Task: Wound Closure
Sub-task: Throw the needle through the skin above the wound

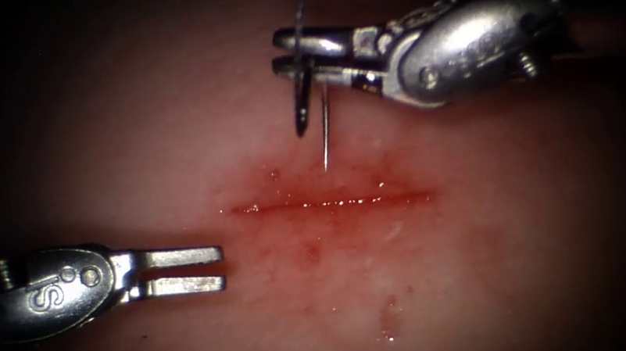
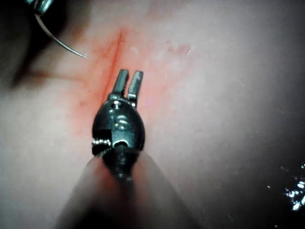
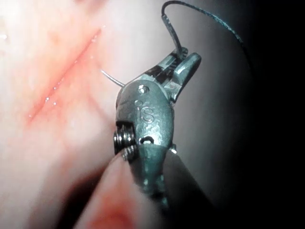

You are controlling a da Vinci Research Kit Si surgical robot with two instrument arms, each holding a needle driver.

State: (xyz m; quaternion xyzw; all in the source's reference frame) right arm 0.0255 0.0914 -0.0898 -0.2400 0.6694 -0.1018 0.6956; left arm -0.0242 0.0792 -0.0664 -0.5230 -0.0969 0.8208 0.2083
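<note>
While above the cut (image 1: 332, 202), needle (image 1: 325, 131) within right tool (image 1: 299, 53) jaws.

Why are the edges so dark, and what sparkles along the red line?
Endoscope view: light pools centrally, dark rim; wet cut glints; right tool grips the needle near its thread end, tip off the tissue; left tool open, empty. Left wrist view: shadow beside needle.
</note>
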